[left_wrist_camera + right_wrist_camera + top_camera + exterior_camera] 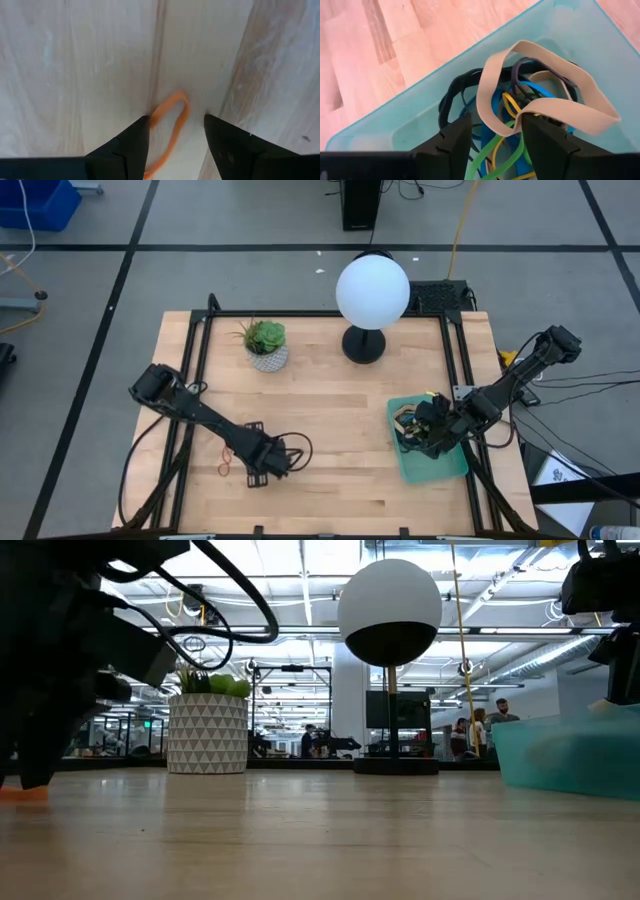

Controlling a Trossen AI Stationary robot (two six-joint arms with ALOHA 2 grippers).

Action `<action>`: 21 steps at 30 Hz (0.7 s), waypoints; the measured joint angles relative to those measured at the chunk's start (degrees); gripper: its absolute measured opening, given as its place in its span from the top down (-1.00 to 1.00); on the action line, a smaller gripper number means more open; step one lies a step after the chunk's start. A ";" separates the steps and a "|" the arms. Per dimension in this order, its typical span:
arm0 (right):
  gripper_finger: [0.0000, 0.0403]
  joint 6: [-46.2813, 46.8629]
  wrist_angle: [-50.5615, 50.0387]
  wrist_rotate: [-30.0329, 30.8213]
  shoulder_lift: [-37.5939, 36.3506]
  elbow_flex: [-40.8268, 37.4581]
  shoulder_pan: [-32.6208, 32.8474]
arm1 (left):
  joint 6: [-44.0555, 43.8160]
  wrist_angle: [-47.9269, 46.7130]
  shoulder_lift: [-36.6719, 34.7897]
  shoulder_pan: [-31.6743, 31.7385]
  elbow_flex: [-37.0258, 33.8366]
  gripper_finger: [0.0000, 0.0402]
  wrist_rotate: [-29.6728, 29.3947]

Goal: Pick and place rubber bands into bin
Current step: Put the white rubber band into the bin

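Bands mostly in translucent teal plastic bin [420, 107] under parted right gripper [495, 142]; orange rubber loop [170, 122] left on table btwn parted left gripper [175, 145] fingers, ungrasped.

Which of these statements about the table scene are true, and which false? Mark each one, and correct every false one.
1. An orange rubber band lies on the wood between the open fingers of the left gripper. True.
2. The bin holds no bands. False: it holds a tangle of bands, with a wide tan band on top.
3. The right gripper is over the bin. True.
4. The plant pot stands inside the bin. False: it stands on the table, far from the bin.
5. The globe lamp lies tipped over. False: it stands upright.
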 joint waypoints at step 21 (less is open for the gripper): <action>0.16 -1.31 2.41 -0.04 0.00 0.00 0.02 | 7.22 2.01 0.23 1.75 -1.03 0.37 -0.07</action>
